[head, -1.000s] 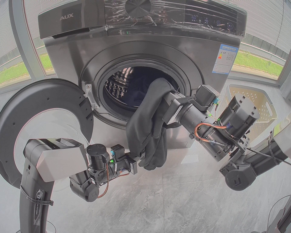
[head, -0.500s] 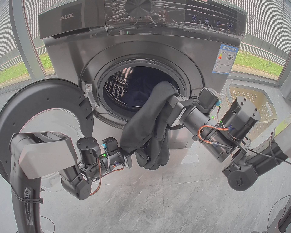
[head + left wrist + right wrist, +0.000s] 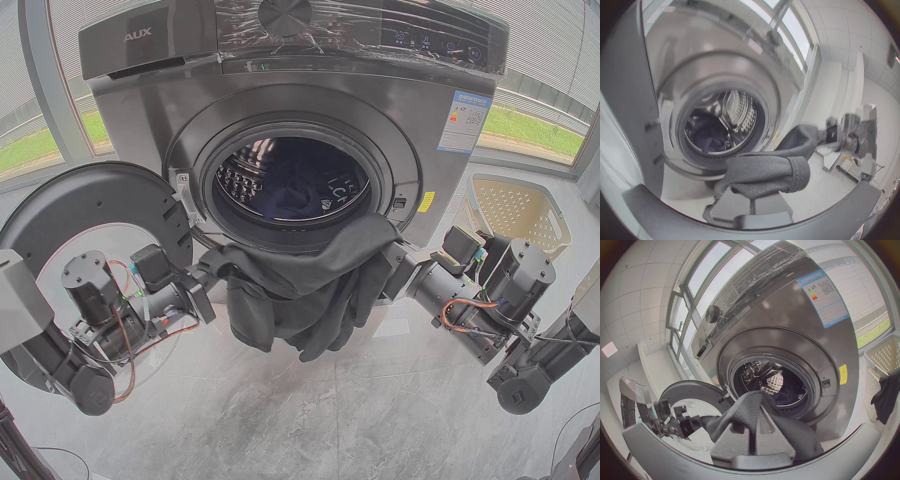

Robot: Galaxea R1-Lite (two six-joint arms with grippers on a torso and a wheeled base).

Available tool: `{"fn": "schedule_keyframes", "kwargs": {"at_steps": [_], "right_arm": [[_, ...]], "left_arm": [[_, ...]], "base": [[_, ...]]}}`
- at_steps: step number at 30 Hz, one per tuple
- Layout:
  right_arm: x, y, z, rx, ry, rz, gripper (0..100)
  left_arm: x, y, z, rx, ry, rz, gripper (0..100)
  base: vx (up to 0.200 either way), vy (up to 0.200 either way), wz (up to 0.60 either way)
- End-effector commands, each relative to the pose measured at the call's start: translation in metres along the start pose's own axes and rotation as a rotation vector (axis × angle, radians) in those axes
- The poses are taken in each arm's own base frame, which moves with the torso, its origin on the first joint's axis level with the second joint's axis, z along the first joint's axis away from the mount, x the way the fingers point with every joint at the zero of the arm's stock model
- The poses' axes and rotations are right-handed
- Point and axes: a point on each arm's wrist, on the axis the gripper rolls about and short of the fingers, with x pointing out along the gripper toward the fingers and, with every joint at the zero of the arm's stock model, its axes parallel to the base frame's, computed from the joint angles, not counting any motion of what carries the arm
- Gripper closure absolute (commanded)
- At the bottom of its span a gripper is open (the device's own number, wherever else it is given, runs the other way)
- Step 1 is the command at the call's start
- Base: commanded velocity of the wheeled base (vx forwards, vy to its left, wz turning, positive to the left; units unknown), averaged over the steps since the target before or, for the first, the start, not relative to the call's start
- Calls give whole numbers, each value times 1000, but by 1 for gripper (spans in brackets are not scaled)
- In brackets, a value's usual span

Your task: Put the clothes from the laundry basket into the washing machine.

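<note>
Grey marbled tile floor (image 3: 375, 406) down below, seams crossing it; the washing machine (image 3: 281, 94) stands square on it at the back; the cream laundry basket (image 3: 522, 215) sits on the tiles just beside the machine, to the right; a pale patch (image 3: 390, 327) marks the floor near the machine's foot.

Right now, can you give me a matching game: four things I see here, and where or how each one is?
1 dark garment
2 washer door
3 laundry basket
4 drum

A swung open on the robot's left
B on the floor, right of the machine
C held between left hand and right hand
D dark clothes inside

Pairs: 1-C, 2-A, 3-B, 4-D
</note>
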Motion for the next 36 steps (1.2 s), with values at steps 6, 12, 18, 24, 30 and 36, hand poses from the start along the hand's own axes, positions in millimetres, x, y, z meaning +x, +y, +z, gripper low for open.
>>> {"fn": "schedule_keyframes", "kwargs": {"at_steps": [6, 12, 18, 24, 30, 36], "right_arm": [[-20, -13, -1, 13, 34, -51, 100], [-21, -11, 4, 9, 18, -45, 100], [-21, -11, 13, 7, -14, -44, 100], [-21, -8, 22, 6, -46, -34, 100], [-20, -7, 26, 5, -64, -30, 100], [-20, -6, 30, 4, -77, -26, 100]], "left_arm": [[-41, -15, 84, 70, -269, -19, 100], [-45, -22, 99, 76, -325, -42, 100], [-44, -22, 94, 69, -307, -38, 100], [-44, -20, 88, 60, -284, -33, 100], [-42, -19, 86, 54, -275, -33, 100], [-42, -20, 85, 53, -273, -34, 100]], "base": [[0, 0, 0], [0, 0, 0], [0, 0, 0], [0, 0, 0], [0, 0, 0], [0, 0, 0]]}}
